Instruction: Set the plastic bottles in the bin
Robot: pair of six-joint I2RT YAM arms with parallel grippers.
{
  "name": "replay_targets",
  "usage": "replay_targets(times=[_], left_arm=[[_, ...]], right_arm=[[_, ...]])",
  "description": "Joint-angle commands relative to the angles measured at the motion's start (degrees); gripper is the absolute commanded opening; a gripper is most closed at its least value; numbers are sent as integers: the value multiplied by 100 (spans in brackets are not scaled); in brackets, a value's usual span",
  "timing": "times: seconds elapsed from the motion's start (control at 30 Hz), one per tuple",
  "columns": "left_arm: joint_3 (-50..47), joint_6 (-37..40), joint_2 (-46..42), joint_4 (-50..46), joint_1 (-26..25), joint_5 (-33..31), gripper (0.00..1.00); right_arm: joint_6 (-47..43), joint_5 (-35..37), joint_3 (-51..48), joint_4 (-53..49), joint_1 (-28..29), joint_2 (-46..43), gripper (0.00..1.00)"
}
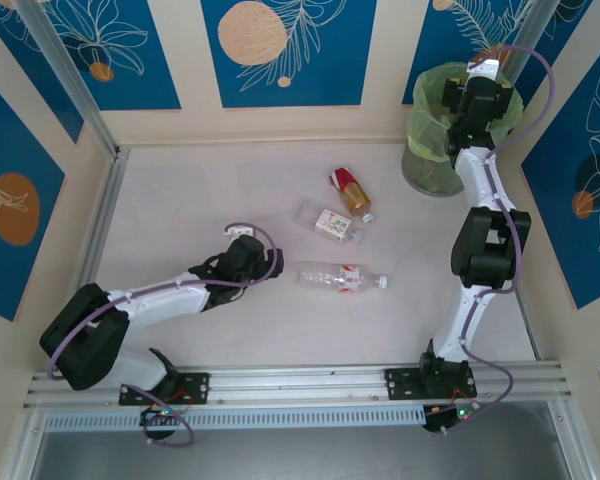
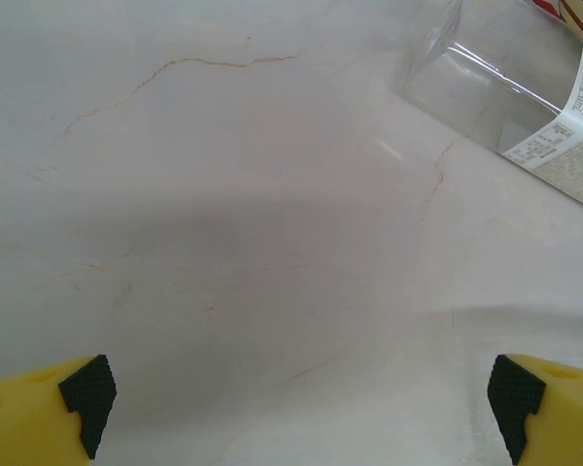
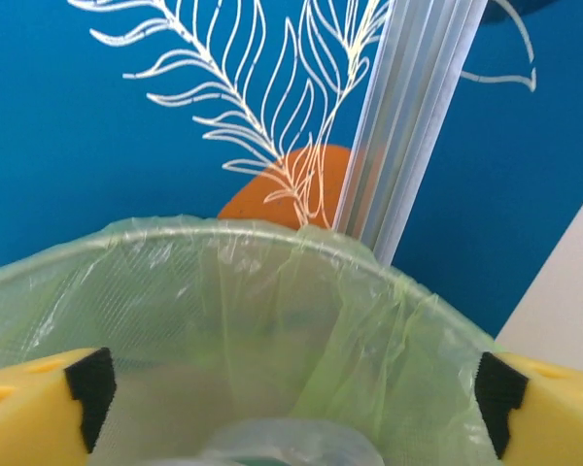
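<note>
Right gripper (image 3: pixel 294 396) hovers over the bin (image 3: pixel 223 233), jaws wide and empty, positioned for dropping; what looks like 1 clear bottle (image 3: pixel 282 442) lies inside. 3 plastic bottles (image 1: pixel 340 278) lie well apart from the bin. Left gripper (image 2: pixel 296 398), wide open and empty, waits near the farthest.

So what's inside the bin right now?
The right wrist view shows the bin lined with a light green bag and, low down, a clear rounded plastic shape, likely a bottle. Its bottom is out of sight; from above, the right arm covers its opening.
</note>
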Motion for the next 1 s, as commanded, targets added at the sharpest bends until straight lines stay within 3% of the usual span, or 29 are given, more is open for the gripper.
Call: replay_targets(times=[0.0,0.33,0.97], left_arm=[[119,-77,-104,-35,59,51,100],[144,71,-132,54,61,428,100],[100,240,-153,51,66,678,100]], right_arm=[[319,-149,274,-698,43,-177,100],[1148,-997,839,-2574,69,-586,100],[2021,-2747,838,-3444,47,-1323,100]])
